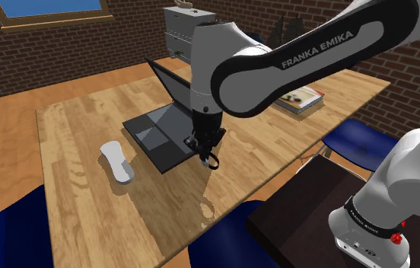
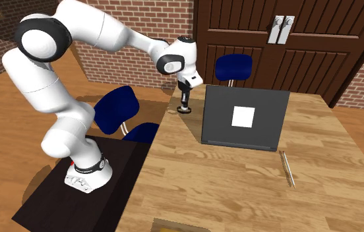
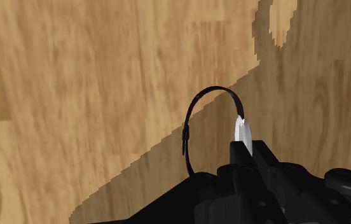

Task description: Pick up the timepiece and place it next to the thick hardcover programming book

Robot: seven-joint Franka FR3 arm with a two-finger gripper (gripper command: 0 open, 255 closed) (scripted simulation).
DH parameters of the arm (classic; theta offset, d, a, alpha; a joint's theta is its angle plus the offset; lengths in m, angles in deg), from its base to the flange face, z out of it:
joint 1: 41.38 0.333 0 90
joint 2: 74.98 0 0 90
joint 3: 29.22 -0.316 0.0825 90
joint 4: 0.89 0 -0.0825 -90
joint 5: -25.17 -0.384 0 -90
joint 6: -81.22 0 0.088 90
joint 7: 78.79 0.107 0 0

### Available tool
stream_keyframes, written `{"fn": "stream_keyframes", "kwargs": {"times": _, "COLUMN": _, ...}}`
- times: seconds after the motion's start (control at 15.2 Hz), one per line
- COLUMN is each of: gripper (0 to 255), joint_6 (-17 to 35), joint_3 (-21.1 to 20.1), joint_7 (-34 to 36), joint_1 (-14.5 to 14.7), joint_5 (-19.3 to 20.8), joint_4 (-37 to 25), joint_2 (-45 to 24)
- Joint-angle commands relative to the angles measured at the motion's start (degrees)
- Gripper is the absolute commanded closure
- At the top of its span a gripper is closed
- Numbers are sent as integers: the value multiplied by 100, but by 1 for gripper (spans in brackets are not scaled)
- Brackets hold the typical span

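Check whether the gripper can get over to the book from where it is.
Probably yes. The gripper holds the watch above the table. The book lies flat towards the shoulder view's right, and the open laptop sits on the other side, off that line.

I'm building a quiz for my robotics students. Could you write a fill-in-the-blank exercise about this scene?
1. The gripper is shut on a watch whose strap is ____.
2. The laptop on the wooden table has its lid ____.
3. The chair beside the table has a ____ seat.
Missing words: black; open; blue.
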Motion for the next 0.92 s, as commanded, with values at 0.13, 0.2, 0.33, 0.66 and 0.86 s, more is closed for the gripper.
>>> {"fn": "stream_keyframes", "kwargs": {"times": 0.13, "gripper": 255, "joint_6": -314, "joint_3": 31, "joint_7": -6, "joint_1": -2, "joint_5": -31, "joint_4": -190, "joint_2": 130}}
{"fn": "stream_keyframes", "kwargs": {"times": 0.2, "gripper": 255, "joint_6": -394, "joint_3": 40, "joint_7": -8, "joint_1": -4, "joint_5": -38, "joint_4": -240, "joint_2": 162}}
{"fn": "stream_keyframes", "kwargs": {"times": 0.33, "gripper": 255, "joint_6": -553, "joint_3": 58, "joint_7": -10, "joint_1": -6, "joint_5": -50, "joint_4": -344, "joint_2": 220}}
{"fn": "stream_keyframes", "kwargs": {"times": 0.66, "gripper": 255, "joint_6": -706, "joint_3": 463, "joint_7": -672, "joint_1": -120, "joint_5": -292, "joint_4": 212, "joint_2": 876}}
{"fn": "stream_keyframes", "kwargs": {"times": 0.86, "gripper": 255, "joint_6": -791, "joint_3": 783, "joint_7": -1135, "joint_1": -205, "joint_5": -364, "joint_4": 602, "joint_2": 1290}}
